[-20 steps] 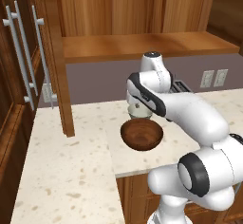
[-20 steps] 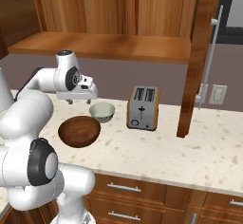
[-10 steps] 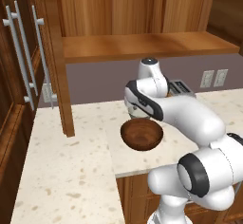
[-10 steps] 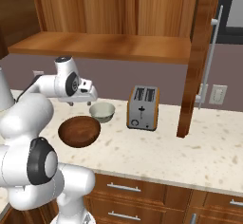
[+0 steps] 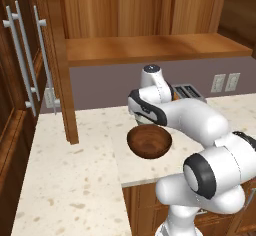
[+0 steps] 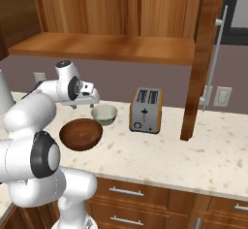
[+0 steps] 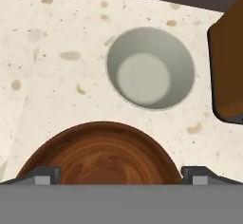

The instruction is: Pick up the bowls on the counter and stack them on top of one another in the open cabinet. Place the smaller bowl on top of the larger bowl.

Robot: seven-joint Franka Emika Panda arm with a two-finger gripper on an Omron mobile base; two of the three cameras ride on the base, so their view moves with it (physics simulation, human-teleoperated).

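The larger bowl [image 7: 97, 154], dark brown wood, sits on the counter [image 7: 57, 80] right below my gripper [image 7: 121, 176]. The gripper is open, its fingertips [image 7: 43, 174] spread wide above the bowl's far part, with nothing between them. Just beyond lies the smaller bowl [image 7: 150, 69], pale grey-green and empty. In the right base view the gripper [image 6: 80, 105] hangs above the larger bowl [image 6: 81, 134], with the smaller bowl [image 6: 104, 114] behind it to the right. The left base view shows the larger bowl [image 5: 149, 141] near the counter's front edge. The open cabinet [image 6: 106, 47] runs overhead.
A toaster [image 6: 147, 110] stands on the counter to the right of the smaller bowl. A wooden post [image 6: 198, 63] rises from the counter further right. In the left base view a tall cabinet with long silver handles [image 5: 22, 65] stands at the left.
The hand has sunk a little and drifted slightly left over the larger bowl. Both bowls lie where they were, and the jaws have stayed wide.
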